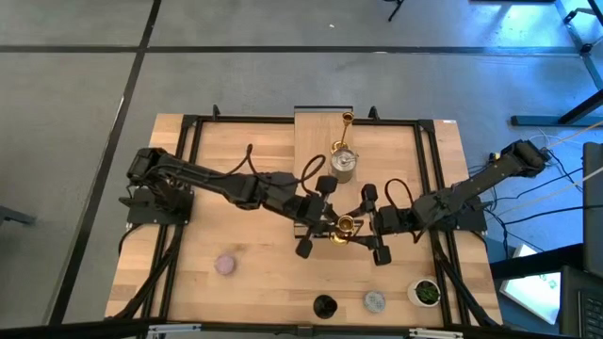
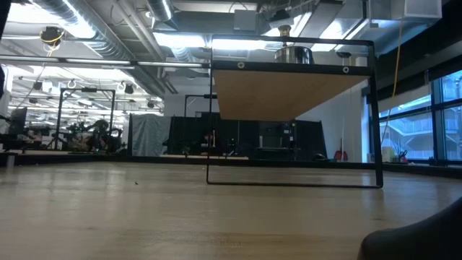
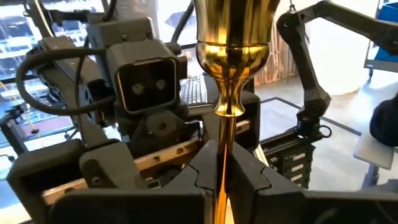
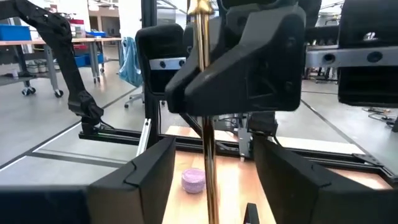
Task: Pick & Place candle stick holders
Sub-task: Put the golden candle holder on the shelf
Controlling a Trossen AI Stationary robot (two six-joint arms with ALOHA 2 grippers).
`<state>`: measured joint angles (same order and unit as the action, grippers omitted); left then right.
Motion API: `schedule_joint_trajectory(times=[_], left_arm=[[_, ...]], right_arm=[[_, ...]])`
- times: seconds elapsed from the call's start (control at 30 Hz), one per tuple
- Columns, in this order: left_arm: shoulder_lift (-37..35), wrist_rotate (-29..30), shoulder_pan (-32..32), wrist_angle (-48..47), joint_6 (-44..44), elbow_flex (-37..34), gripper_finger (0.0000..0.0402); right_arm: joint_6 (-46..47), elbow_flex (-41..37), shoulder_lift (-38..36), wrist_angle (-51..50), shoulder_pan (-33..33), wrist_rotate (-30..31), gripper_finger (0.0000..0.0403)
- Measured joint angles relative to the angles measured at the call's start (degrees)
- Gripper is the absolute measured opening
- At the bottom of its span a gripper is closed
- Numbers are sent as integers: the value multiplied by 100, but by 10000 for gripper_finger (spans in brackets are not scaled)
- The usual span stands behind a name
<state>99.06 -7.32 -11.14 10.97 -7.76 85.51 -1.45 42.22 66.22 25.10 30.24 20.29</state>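
On the left of the worktop [image 1: 245,282] we note the lilac-pink holder [image 1: 225,264] standing alone, well apart from both arms and not yet handled. Moving inward, the left end effector [image 3: 221,168] is clenched on the stem of a gold stemmed holder [image 3: 231,56], which sits upright between its fingers; we judge this grip high on the stem keeps the lower stem clear for a handover. At mid-worktop the gold holder [image 1: 345,225] lies between the two arms. The right end effector [image 4: 211,168] faces it with its fingers spread either side of the stem, closing to grip it, though contact is hard to confirm. Behind, another gold holder [image 1: 347,120] and a silver holder [image 1: 344,163] stand on the raised shelf [image 1: 311,127]. Along the near edge sit the black holder [image 1: 324,306] and grey-blue holder [image 1: 374,301].
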Motion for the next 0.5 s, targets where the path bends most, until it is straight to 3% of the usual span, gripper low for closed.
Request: schedule_joint_trajectory(times=[0.5], left_arm=[[226, 10, 52, 178, 119, 3, 10]], right_arm=[[215, -9, 68, -67, -142, -154, 139]])
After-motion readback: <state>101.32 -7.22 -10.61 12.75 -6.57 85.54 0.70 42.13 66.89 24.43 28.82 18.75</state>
